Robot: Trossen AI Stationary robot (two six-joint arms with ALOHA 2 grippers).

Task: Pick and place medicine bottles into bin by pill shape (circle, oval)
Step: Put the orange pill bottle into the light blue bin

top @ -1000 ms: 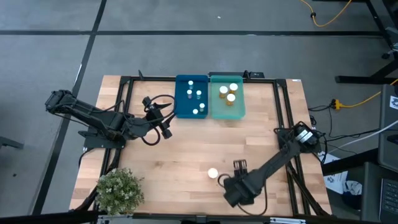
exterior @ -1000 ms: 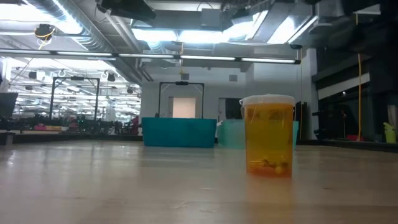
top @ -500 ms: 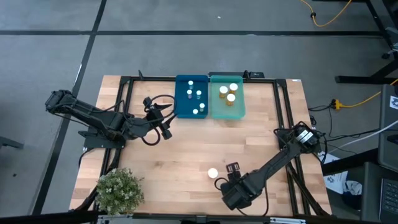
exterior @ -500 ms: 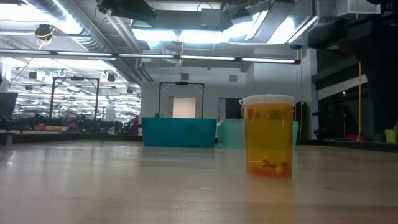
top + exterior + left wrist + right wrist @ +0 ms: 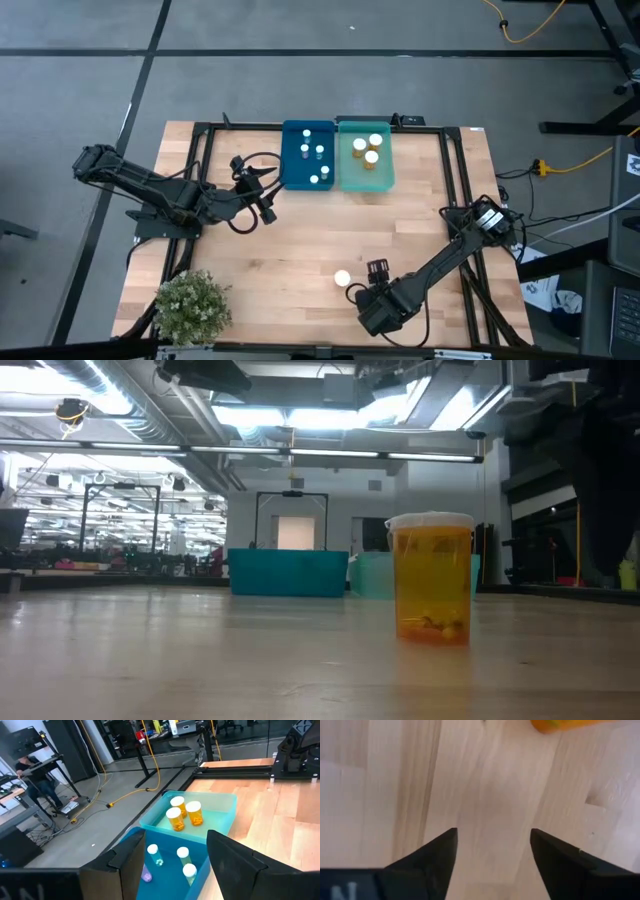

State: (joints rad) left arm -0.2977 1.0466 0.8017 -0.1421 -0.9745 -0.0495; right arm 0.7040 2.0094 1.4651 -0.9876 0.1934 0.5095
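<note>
Jaws of the right gripper (image 5: 375, 278) stand apart with nothing between them, low over the near part of the tabletop (image 5: 300, 240). One bottle (image 5: 342, 279) stands upright just beside them, toward the left arm's side, apart from the fingers (image 5: 432, 854); in the right wrist view only its amber base shows, beyond the fingers and off to one side of the gap.

From table height that bottle (image 5: 432, 579) is a wide amber cylinder with a pale cap, a few small pills lying at its bottom; their shape is too small to tell.

Jaws of the left gripper (image 5: 262, 190) are also spread and hold nothing, near the blue bin (image 5: 307, 155), which touches the teal bin (image 5: 365, 155) at the far edge. The blue bin holds slim white-capped bottles (image 5: 183, 854); the teal bin holds three wider amber ones (image 5: 174, 818).

A small plant (image 5: 193, 305) sits at the near left corner.
</note>
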